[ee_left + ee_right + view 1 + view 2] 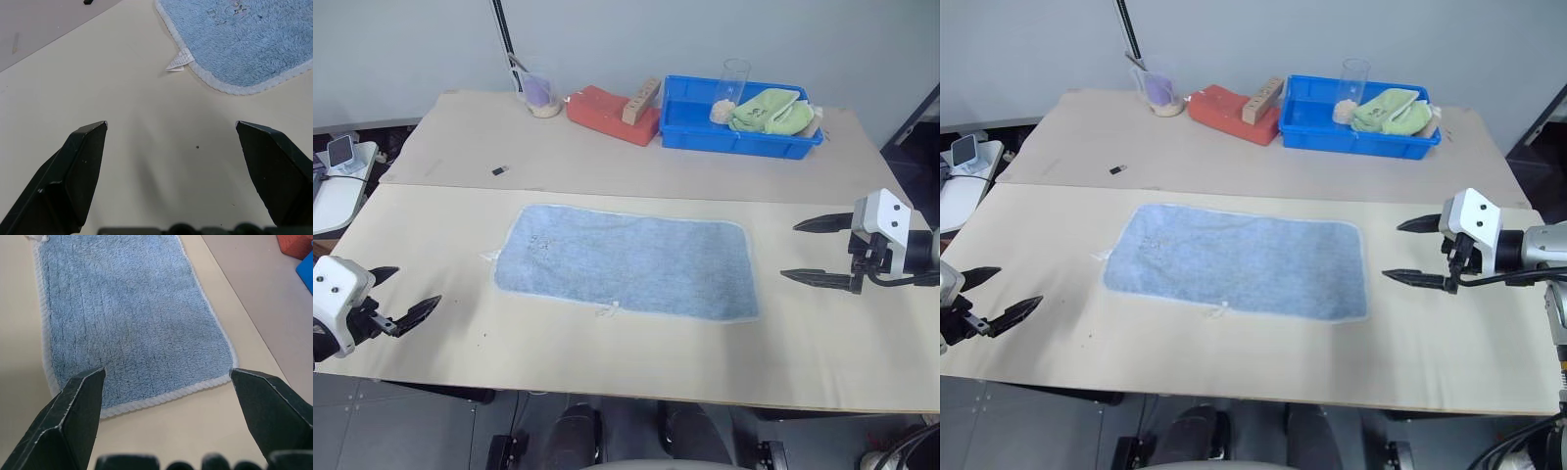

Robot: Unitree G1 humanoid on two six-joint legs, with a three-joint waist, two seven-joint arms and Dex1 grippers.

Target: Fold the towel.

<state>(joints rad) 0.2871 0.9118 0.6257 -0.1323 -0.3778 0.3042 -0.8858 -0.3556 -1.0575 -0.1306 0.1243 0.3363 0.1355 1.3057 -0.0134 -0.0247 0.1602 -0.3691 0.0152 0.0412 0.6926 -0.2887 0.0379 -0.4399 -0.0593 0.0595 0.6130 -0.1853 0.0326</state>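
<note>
On the far left, left gripper (403, 296) hovers over the bare desk (607, 362) near its front edge, fingers spread wide, holding nothing, well clear of the towel's left end. Back left: small black item (498, 171) on the desk, too small to identify, and a clear cup (540, 94) with something purple in it, possibly a cloth. Mid-desk: towel (626, 259), light blue, lying flat and unfolded, long side running left-right, pale hem all round. Faint dark mark (540, 241) near its left end; small white tag (179, 61) sticks out from the hem at the left edge, lying on the desk. Behind it: red block (612, 113) with a wooden piece (641, 100) leaning on top, touching the blue bin (740, 137). Bin holds a clear glass (730, 88) and a light green cloth (770, 111). Far right: right gripper (822, 252) just off the towel's right end, pointing toward it, fingers wide apart, empty, not touching the cloth.
</note>
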